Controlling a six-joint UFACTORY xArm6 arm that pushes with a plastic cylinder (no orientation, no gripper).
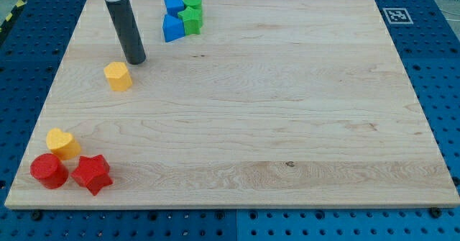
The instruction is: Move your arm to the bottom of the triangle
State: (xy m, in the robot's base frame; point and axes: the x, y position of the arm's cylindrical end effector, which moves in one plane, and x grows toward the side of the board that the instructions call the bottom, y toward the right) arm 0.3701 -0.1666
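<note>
My tip (135, 61) rests on the wooden board (287, 111) in the upper left, just above and to the right of a yellow hexagon block (118, 76). A cluster sits near the view's top: a blue block (173, 4), a green round block (192, 1), a green star-like block (192, 20) and a blue block that looks like a triangle (172, 29). My tip is left of and slightly below that blue triangle, a short gap apart from it. The rod rises up out of the view's top.
At the bottom left corner stand a yellow heart block (62, 143), a red round block (48, 170) and a red star block (91, 174). A black-and-white marker (396, 15) is at the board's top right corner. Blue perforated table surrounds the board.
</note>
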